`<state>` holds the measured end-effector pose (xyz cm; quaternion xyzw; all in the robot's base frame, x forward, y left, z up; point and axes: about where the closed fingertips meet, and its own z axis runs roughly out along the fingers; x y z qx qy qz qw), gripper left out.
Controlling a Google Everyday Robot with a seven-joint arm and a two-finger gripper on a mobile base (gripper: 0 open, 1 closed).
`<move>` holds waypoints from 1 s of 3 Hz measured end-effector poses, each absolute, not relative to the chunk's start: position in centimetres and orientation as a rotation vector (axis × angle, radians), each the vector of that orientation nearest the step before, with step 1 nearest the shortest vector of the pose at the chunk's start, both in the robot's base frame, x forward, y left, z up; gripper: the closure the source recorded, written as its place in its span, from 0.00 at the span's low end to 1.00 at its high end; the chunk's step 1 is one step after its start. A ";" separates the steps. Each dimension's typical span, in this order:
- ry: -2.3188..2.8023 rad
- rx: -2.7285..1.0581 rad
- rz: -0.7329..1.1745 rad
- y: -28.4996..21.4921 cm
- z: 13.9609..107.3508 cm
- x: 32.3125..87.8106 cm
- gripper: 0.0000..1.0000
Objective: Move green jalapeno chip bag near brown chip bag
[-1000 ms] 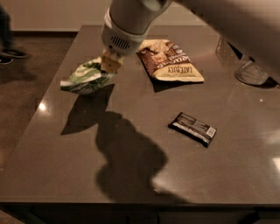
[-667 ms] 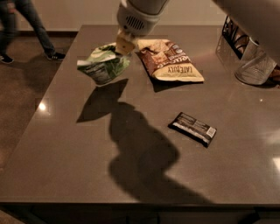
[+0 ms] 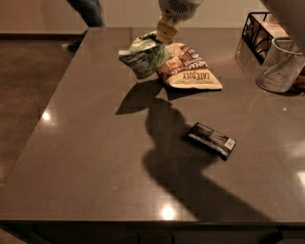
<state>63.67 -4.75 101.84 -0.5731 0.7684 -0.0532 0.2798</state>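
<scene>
The green jalapeno chip bag (image 3: 143,56) hangs crumpled in the air from my gripper (image 3: 164,34), which is opening at its top edge at the far side of the table. It hangs just left of the brown chip bag (image 3: 189,66), overlapping that bag's left edge in this view. The brown bag lies flat on the dark table (image 3: 95,143), brown part away from me, cream-yellow part toward me. The green bag's shadow falls on the table below it.
A small black wrapped bar (image 3: 211,139) lies at the table's middle right. A wire mesh cup (image 3: 281,66) and a black wire rack (image 3: 257,33) stand at the far right. A person's legs (image 3: 88,12) show beyond the far left edge.
My gripper has carried the green bag up off the table and to the right, from the left side to right beside the brown bag.
</scene>
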 end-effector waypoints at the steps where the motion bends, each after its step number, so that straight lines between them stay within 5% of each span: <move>1: 2.075 -1.513 -0.238 -7.7 102.6 65.5 0.35; 2: 2.075 -1.511 -0.245 -7.8 102.7 65.6 0.12; 3: 2.074 -1.511 -0.246 -7.8 102.6 65.6 0.00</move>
